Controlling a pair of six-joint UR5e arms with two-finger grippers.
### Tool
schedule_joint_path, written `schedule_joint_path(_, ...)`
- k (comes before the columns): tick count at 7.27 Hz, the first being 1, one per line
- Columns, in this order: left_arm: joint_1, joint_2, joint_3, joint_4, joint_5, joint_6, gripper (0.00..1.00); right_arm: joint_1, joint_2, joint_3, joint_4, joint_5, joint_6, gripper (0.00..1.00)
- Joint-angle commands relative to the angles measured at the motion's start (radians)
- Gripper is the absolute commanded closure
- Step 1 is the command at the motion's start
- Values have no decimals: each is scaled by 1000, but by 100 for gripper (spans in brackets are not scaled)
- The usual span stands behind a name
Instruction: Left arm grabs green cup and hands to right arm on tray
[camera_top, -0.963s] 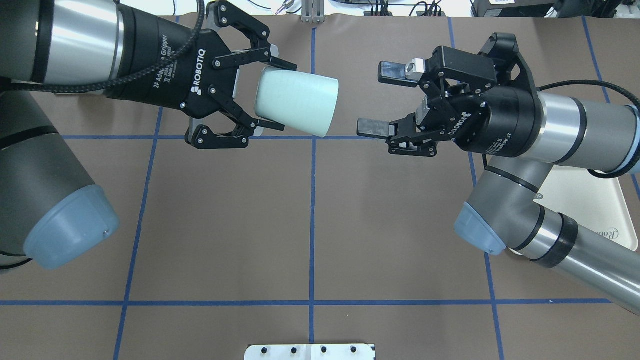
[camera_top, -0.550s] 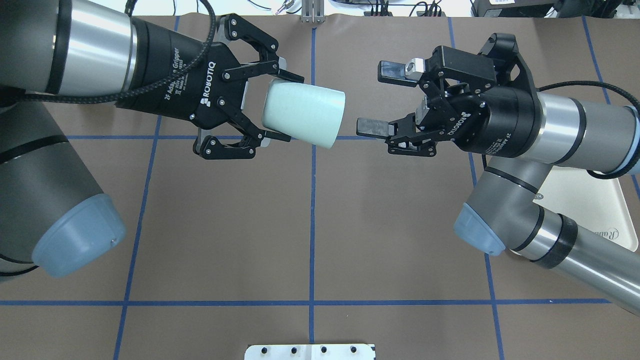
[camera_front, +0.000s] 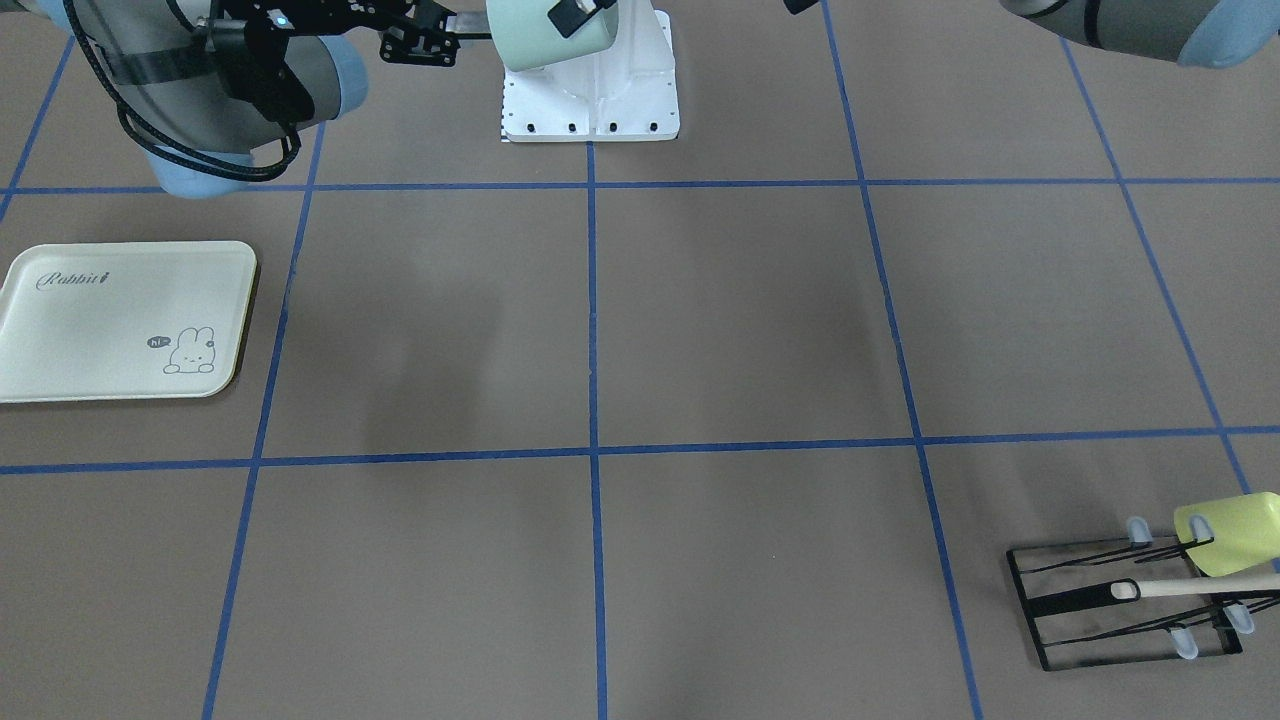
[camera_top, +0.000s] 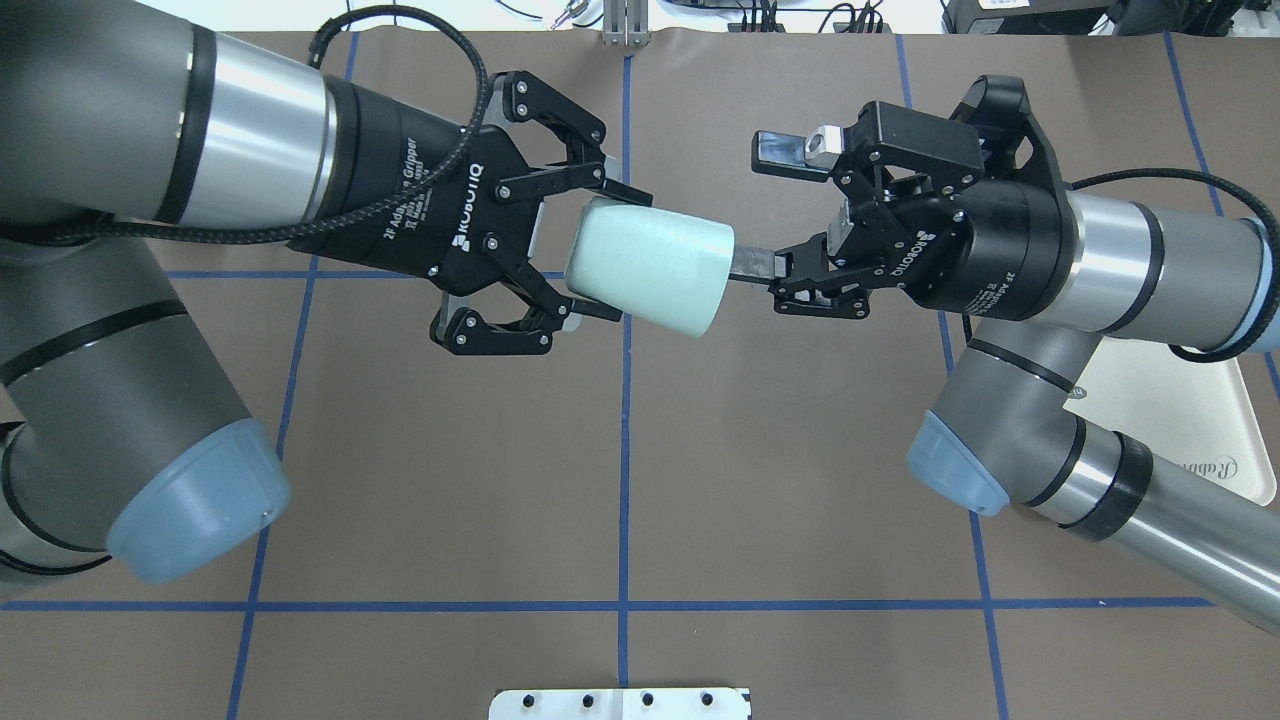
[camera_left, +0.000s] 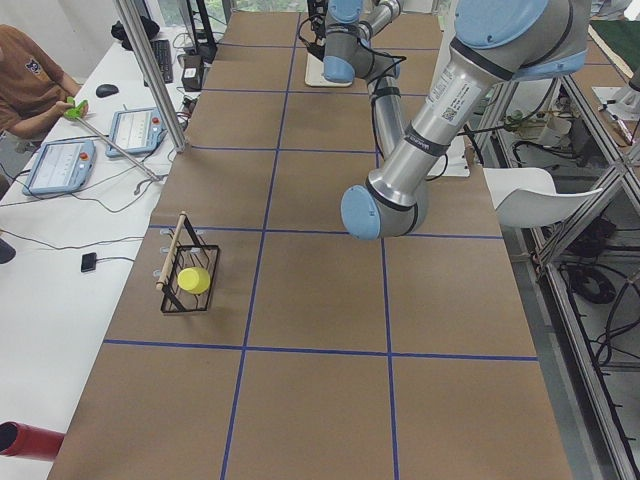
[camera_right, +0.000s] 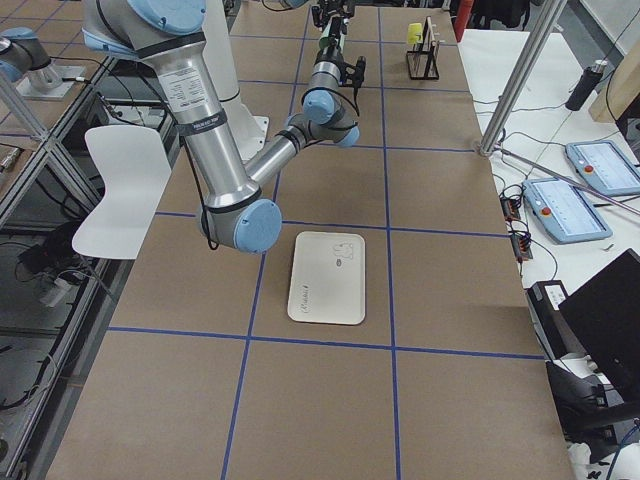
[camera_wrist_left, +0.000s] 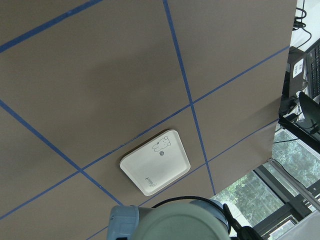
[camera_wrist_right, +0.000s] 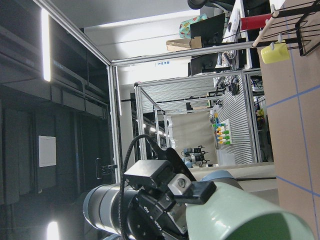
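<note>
The pale mint-green cup lies sideways in the air, wide end toward the right arm. My left gripper is shut on its narrow end. My right gripper is open, right of the cup. Its lower finger disappears at the cup's rim, while its upper finger stands clear above. The cup also shows at the top of the front view and fills the bottom of the right wrist view. The cream tray lies under the right arm and is empty in the front view.
A black wire rack with a yellow-green cup and a wooden stick stands at the table's far left corner. The white base plate sits at the robot's side. A person sits beyond the table.
My left arm has carried the cup rightward and slightly down until its rim reaches the right gripper's lower finger. The right gripper has stayed open and almost still.
</note>
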Motion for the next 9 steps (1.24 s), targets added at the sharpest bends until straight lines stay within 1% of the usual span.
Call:
schedule_joint_path(1, 8, -9, 14, 0, 4, 3, 90, -2, -2, -3, 0, 0, 0, 1)
schedule_joint_path(3, 8, -9, 13, 0, 6, 3, 90, -6, -4, -4, -3, 0, 0, 2)
schedule_joint_path(5, 10, -11, 14, 0, 7, 3, 90, -11, -4, -6, -6, 0, 0, 8)
schedule_joint_path(6, 10, -11, 16, 0, 9, 3, 90, -12, -4, -6, -5, 0, 0, 15)
schedule_joint_path(8, 10, -11, 19, 0, 7, 2, 90, -14, -4, -6, -6, 0, 0, 31)
schedule_joint_path(9, 10, -15, 19, 0, 7, 2, 90, -15, -4, -6, -6, 0, 1, 37)
